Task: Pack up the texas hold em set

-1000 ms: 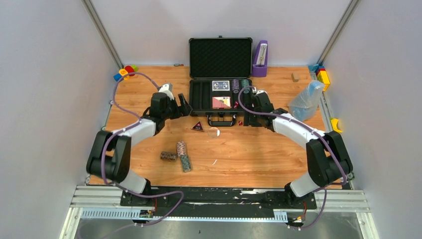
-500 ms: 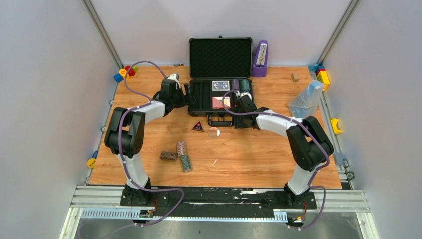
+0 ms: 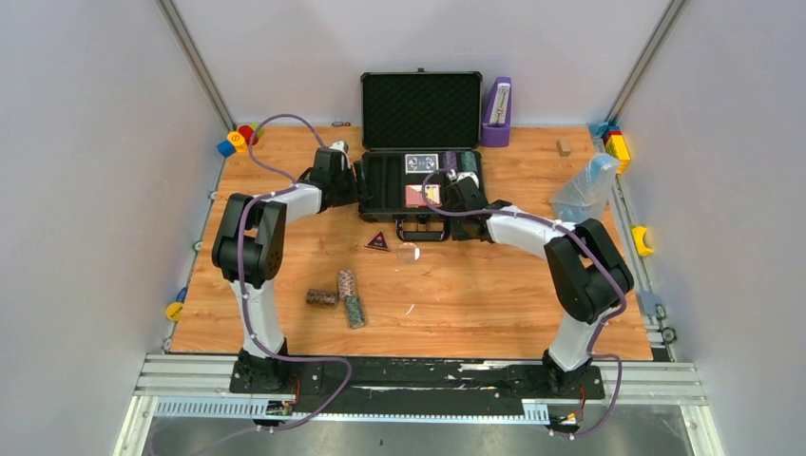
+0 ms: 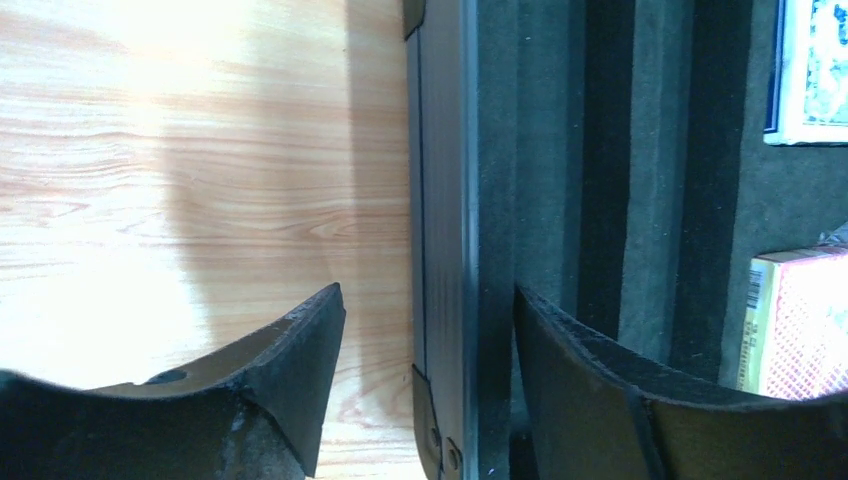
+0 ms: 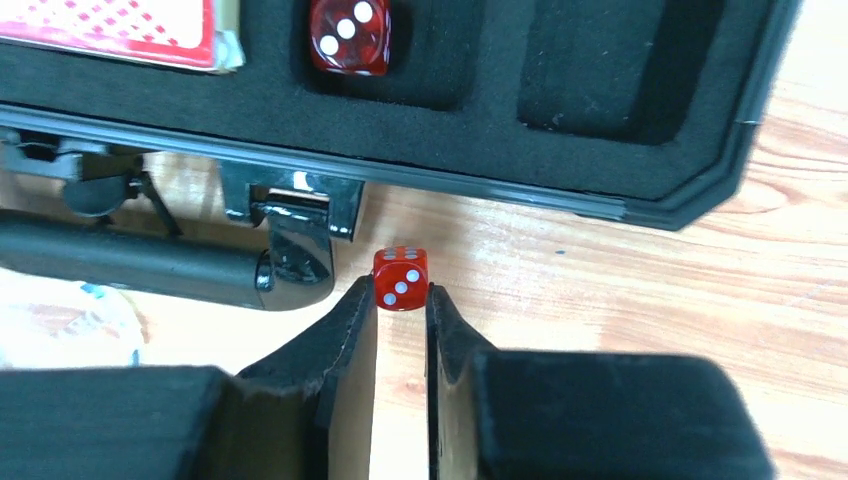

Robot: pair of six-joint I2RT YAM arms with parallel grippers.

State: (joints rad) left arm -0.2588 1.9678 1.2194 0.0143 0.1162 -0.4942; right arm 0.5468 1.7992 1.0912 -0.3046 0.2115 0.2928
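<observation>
The black case (image 3: 420,112) lies open at the back middle of the table (image 3: 475,304). From above, the right wrist hides the case's front right corner. Only up close do I see the red die (image 5: 401,278) on the table beside the case handle (image 5: 130,262), with the right gripper (image 5: 401,303) pinched narrow on it. The red deck (image 5: 110,25) is cut off. The left gripper (image 4: 428,295) stands wide astride the case's left wall. Chip rolls (image 3: 339,296) lie well in front.

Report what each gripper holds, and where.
Left gripper: nothing, open astride the case wall. Right gripper: jaws flank opposite sides of the red die on the table; grip cannot be told.
</observation>
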